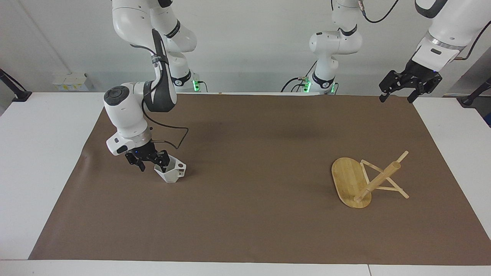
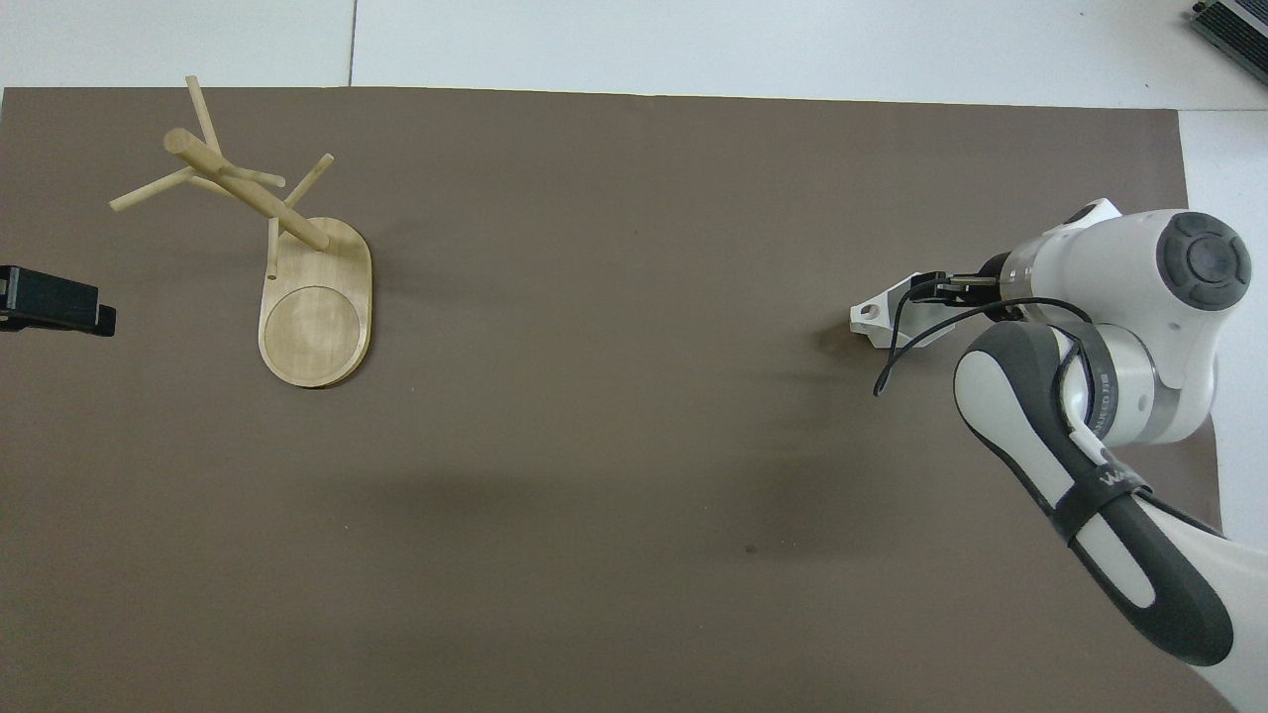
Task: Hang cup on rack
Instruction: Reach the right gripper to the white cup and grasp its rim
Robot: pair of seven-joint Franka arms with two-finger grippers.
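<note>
The white faceted cup (image 1: 171, 173) stands upright on the brown mat toward the right arm's end, its handle (image 2: 870, 314) pointing toward the table's middle. My right gripper (image 1: 152, 163) is down at the cup and open. One finger is inside the rim and the other outside, astride the wall away from the handle. In the overhead view the right gripper (image 2: 943, 293) covers part of the cup. The bamboo rack (image 1: 360, 182) stands on its oval base (image 2: 315, 317) toward the left arm's end. My left gripper (image 1: 396, 99) waits open, raised at the mat's end beside the rack.
The brown mat (image 1: 249, 153) covers most of the white table. The left gripper's black tip (image 2: 54, 302) shows at the overhead view's edge beside the rack. A black cable (image 2: 897, 347) loops from the right wrist over the mat by the cup.
</note>
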